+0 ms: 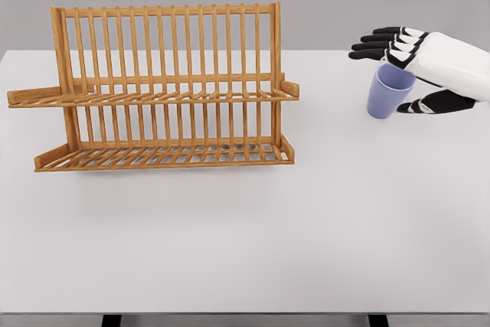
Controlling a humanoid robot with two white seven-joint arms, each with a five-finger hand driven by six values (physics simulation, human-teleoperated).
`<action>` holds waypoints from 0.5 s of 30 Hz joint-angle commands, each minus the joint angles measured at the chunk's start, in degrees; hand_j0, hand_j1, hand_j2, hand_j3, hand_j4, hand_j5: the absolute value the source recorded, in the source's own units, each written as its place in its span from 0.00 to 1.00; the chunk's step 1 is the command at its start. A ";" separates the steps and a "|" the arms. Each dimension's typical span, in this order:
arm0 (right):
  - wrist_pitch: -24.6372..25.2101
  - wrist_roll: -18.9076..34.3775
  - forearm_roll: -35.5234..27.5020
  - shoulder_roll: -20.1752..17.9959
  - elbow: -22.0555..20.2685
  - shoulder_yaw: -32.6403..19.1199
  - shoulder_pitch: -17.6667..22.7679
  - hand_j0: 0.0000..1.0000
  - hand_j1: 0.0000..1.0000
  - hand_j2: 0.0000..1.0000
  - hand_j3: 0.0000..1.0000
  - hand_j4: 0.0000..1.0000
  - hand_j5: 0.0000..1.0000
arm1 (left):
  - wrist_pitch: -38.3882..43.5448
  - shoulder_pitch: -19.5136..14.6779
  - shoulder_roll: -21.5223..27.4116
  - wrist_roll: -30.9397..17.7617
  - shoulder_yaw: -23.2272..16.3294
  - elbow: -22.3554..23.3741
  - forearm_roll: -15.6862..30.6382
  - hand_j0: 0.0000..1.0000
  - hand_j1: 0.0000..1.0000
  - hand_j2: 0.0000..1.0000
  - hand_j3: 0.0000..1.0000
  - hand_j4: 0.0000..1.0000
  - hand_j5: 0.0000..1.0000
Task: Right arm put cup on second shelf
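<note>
Our right hand point(417, 67) is open around the cup point(389, 91), which stands near the tabletop's point(245, 250) far right edge, so we have yet to grip, lift and shelve it on the rack point(164, 86).

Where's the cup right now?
In the head view the blue cup stands upright on the white table at the far right, well to the right of the wooden rack, with the right hand open around it, not yet closed.

The robot hand point(417, 63) has a glossy white shell and black, white-banded fingers.
</note>
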 commanded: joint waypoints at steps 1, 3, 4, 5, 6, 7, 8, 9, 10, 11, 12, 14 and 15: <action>0.08 0.05 -0.53 -0.16 0.03 -0.02 0.00 1.00 1.00 1.00 1.00 1.00 1.00 | 0.03 0.00 0.00 -0.02 -0.01 0.02 -0.02 1.00 1.00 1.00 1.00 1.00 1.00; 0.08 -0.04 -0.35 -0.16 0.20 -0.02 0.00 1.00 1.00 1.00 1.00 1.00 1.00 | 0.03 0.00 0.00 -0.02 -0.01 0.02 -0.02 1.00 1.00 1.00 1.00 1.00 1.00; 0.08 -0.04 0.00 0.02 0.29 -0.11 0.00 1.00 1.00 1.00 1.00 1.00 1.00 | 0.03 0.00 0.00 -0.02 -0.01 0.02 -0.02 1.00 1.00 1.00 1.00 1.00 1.00; 0.08 0.31 0.09 0.20 0.20 -0.46 0.00 1.00 1.00 1.00 1.00 1.00 1.00 | 0.03 0.00 0.00 -0.02 -0.01 0.02 -0.02 1.00 1.00 1.00 1.00 1.00 1.00; 0.08 2.41 0.00 0.46 0.29 -1.68 0.00 1.00 1.00 1.00 1.00 1.00 1.00 | 0.03 0.00 0.00 -0.02 -0.01 0.02 -0.02 1.00 1.00 1.00 1.00 1.00 1.00; 0.08 4.70 -0.61 0.55 0.81 -3.44 0.26 1.00 1.00 1.00 1.00 1.00 1.00 | 0.03 0.00 0.00 -0.02 -0.01 0.02 -0.02 1.00 1.00 1.00 1.00 1.00 1.00; 0.08 6.02 -4.47 0.46 1.87 -4.41 0.88 1.00 1.00 1.00 1.00 1.00 1.00 | 0.03 0.00 0.00 -0.02 -0.01 0.02 -0.02 1.00 1.00 1.00 1.00 1.00 1.00; 0.08 8.30 -10.01 0.20 2.84 -4.50 1.76 1.00 1.00 1.00 1.00 1.00 1.00 | 0.03 0.00 0.00 -0.02 -0.01 0.02 -0.02 1.00 1.00 1.00 1.00 1.00 1.00; 0.08 12.95 -13.88 0.11 3.80 -4.50 2.28 1.00 1.00 1.00 1.00 1.00 1.00 | 0.03 0.00 0.00 -0.02 -0.01 0.02 -0.02 1.00 1.00 1.00 1.00 1.00 1.00; 0.08 17.35 -17.30 0.37 5.21 -4.50 2.37 1.00 1.00 1.00 1.00 1.00 1.00 | 0.03 0.00 0.00 -0.02 -0.01 0.02 -0.02 1.00 1.00 1.00 1.00 1.00 1.00; 0.08 21.16 -22.22 0.55 7.76 -4.59 2.46 1.00 1.00 1.00 1.00 1.00 1.00 | 0.03 0.00 0.00 -0.02 -0.01 0.02 -0.02 1.00 1.00 1.00 1.00 1.00 1.00; 0.08 21.16 -24.34 0.55 8.55 -4.67 2.46 1.00 1.00 1.00 1.00 1.00 1.00 | 0.03 0.00 0.00 -0.02 -0.01 0.02 -0.02 1.00 1.00 1.00 1.00 1.00 1.00; 0.08 21.16 -24.43 0.63 9.52 -4.68 2.46 1.00 1.00 1.00 1.00 1.00 1.00 | 0.03 0.00 0.00 -0.02 -0.01 0.02 -0.02 1.00 1.00 1.00 1.00 1.00 1.00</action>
